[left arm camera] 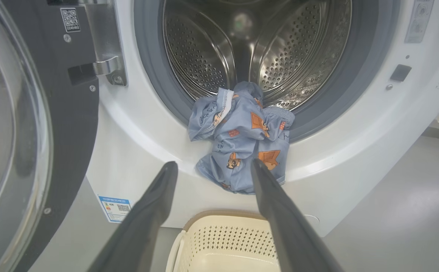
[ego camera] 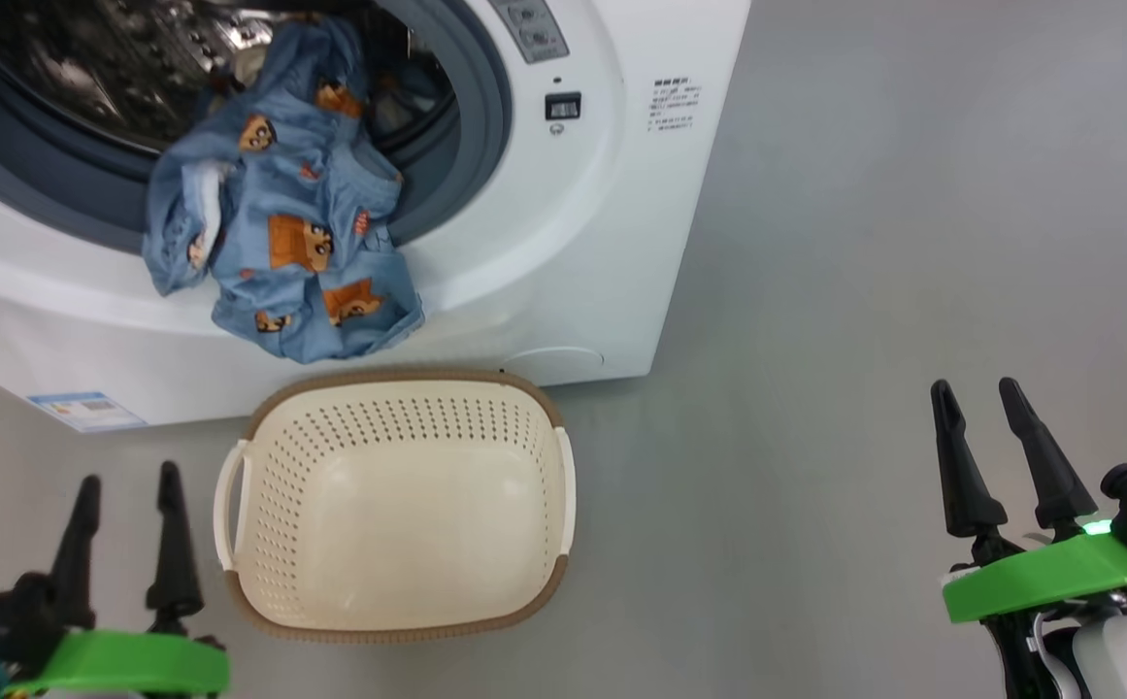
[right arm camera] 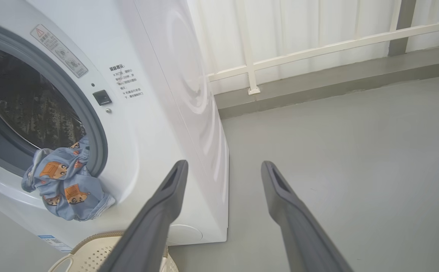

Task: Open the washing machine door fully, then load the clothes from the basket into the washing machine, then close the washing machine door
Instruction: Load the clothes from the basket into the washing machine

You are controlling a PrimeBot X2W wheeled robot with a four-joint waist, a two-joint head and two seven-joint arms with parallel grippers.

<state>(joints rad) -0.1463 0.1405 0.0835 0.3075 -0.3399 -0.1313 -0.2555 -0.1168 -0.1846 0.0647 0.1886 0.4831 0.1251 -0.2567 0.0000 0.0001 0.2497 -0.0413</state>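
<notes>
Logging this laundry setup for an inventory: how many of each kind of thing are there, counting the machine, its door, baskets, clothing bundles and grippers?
Washing machine: 1
Washing machine door: 1
Basket: 1
Blue bear-print clothes bundle: 1
Grippers: 2 (left gripper, right gripper)
Total: 6

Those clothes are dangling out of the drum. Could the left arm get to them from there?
Probably yes: the open left gripper points at the clothes, nothing between them, and the door stands aside.
</notes>
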